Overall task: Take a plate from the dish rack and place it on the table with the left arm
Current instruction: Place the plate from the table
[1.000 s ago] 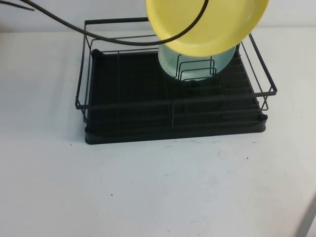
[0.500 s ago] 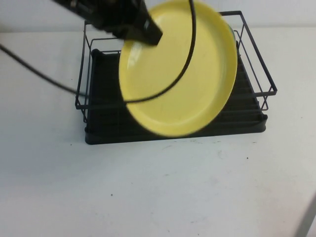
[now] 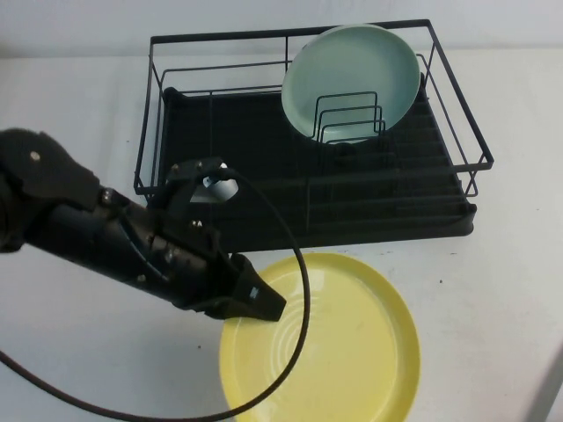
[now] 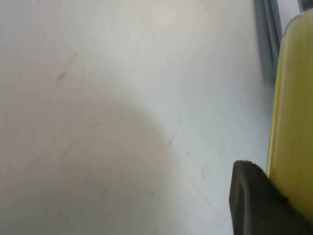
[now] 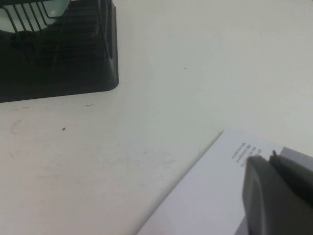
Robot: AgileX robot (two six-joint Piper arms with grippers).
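1. Gripping the yellow plate [image 3: 334,343] by its left rim, the left gripper [image 3: 255,303] is sitting in the lower-left part of the high view, clenched on the edge.
2. That plate is showing up in the lower middle of the frame, in front of the dish rack [image 3: 308,141] and fully outside it. Can't tell if it's lying on the table [image 3: 493,290] or hanging just above it, honestly.
3. The left arm [image 3: 79,224] is reaching in from the left edge, with its thick black cable [image 3: 299,334] looping across the plate's face.
4. In the left wrist view the plate [image 4: 293,112] is showing edge-on at the right side, with one black finger [image 4: 254,205] pressing against it and bare table [image 4: 98,98] filling the rest.
5. A mint-green plate [image 3: 352,79] is standing upright in the wire dividers at the upper right of the rack.
6. The right gripper [image 5: 276,196] is only peeking into the lower-right corner of its own wrist view, over a white printed sheet [image 5: 205,196], well apart from the rack corner [image 5: 58,49] in the upper left. Can't tell what its claw is doing.
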